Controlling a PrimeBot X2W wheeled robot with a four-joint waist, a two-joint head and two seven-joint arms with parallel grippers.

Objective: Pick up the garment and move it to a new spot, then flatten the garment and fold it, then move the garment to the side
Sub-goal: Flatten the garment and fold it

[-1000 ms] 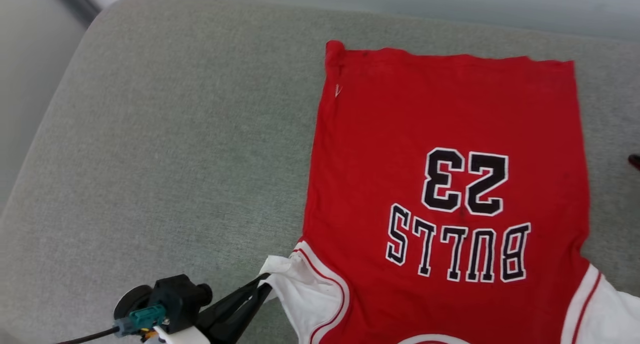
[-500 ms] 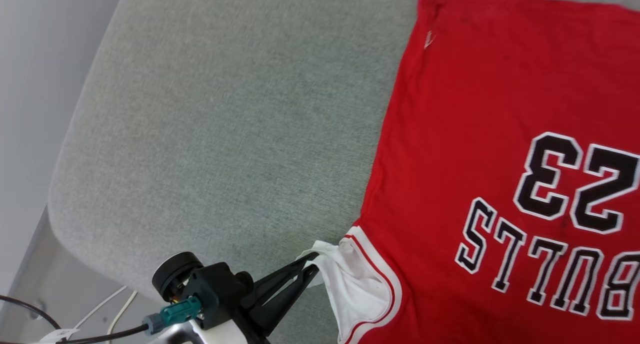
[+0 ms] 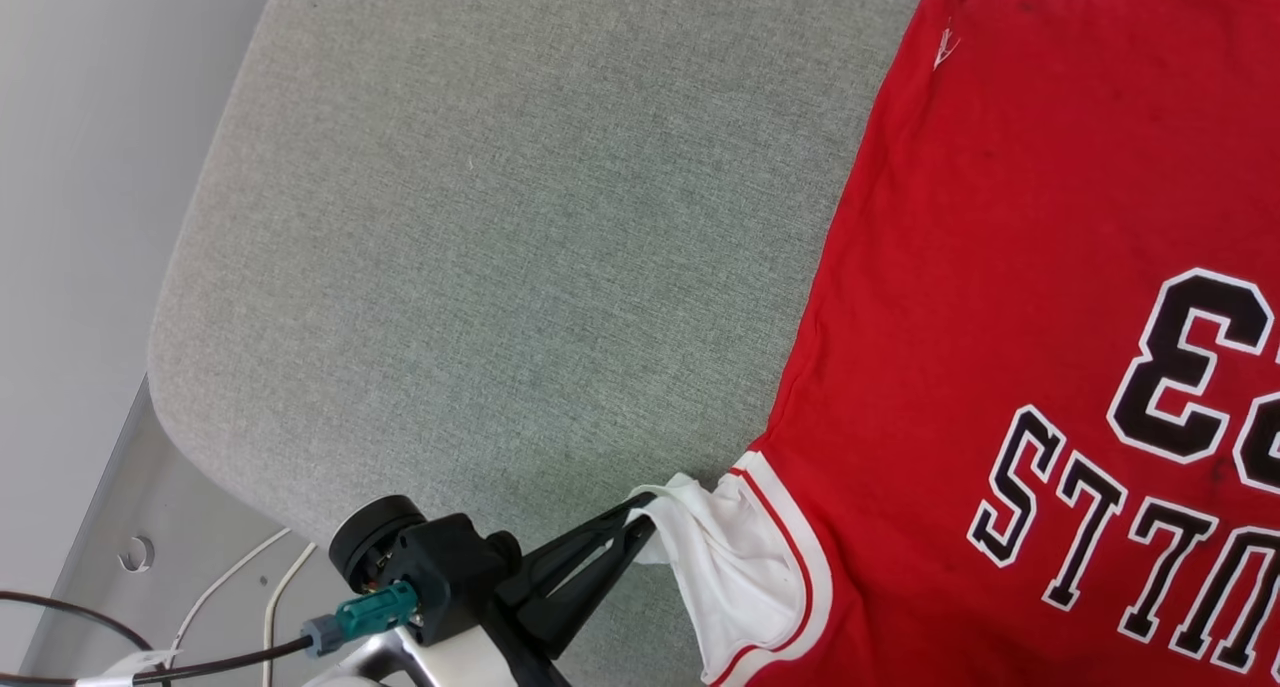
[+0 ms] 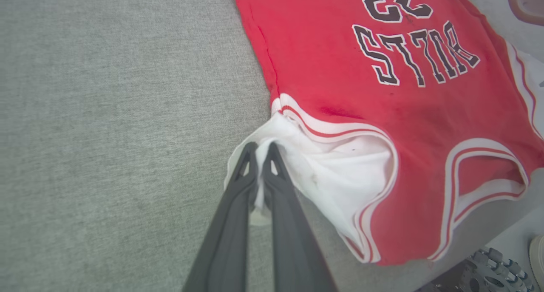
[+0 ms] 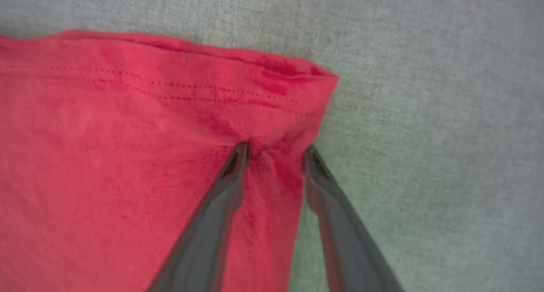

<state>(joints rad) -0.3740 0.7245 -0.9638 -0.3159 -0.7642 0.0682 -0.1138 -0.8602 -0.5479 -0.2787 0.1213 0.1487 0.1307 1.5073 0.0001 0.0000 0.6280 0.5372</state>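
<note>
You lose the garment [image 3: 1000,217] past the head view's right edge, lettering cut mid-word. The right gripper [image 5: 276,149] is blurred, so its hold is unclear.

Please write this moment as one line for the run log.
left gripper: shut on sleeve | right gripper: blurred, hold unclear, tips at hem corner | garment: spread on cushion, print up

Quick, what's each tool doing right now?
Left tool: shut on the white sleeve of the shirt.
Right tool: blurred, hold unclear, pressing the shirt's red corner.
</note>
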